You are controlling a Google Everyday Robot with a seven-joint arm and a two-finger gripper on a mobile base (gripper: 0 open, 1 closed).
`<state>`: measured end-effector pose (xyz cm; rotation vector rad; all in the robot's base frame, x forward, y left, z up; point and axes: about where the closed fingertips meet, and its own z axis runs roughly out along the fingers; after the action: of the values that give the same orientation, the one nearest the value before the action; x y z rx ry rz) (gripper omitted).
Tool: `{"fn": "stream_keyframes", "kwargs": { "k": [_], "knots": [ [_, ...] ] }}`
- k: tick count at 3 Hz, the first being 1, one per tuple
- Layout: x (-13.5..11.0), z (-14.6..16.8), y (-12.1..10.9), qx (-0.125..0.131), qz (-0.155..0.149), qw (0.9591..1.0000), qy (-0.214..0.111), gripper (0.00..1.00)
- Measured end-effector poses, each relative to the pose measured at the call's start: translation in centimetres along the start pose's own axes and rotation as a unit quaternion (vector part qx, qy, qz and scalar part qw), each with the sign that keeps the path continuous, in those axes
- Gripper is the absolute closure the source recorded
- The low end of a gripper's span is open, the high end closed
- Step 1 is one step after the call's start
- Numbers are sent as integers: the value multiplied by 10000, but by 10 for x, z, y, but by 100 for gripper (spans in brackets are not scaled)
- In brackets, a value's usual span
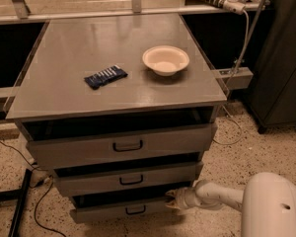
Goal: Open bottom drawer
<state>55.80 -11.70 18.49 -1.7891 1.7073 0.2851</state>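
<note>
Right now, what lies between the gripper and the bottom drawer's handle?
The gripper is at the bottom drawer's right end; between it and the handle lies only bare drawer front, in the camera view.

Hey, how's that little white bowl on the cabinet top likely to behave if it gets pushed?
The bowl looks shallow and wide, so it would probably slide rather than tip. The cabinet top is smooth and glossy, so likely little grip. It seems thin and light. The tool is down low, at the right end of the bottom drawer.
</note>
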Motion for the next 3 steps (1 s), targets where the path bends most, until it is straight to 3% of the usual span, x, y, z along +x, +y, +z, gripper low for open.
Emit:
{"fn": "stream_keyframes", "kwargs": {
  "k": [1, 3],
  "knots": [
    [0, 0, 0, 0, 0, 10000, 0, 82],
    [1, 0, 2, -36, 46, 10000, -29, 35]
  ]
}}
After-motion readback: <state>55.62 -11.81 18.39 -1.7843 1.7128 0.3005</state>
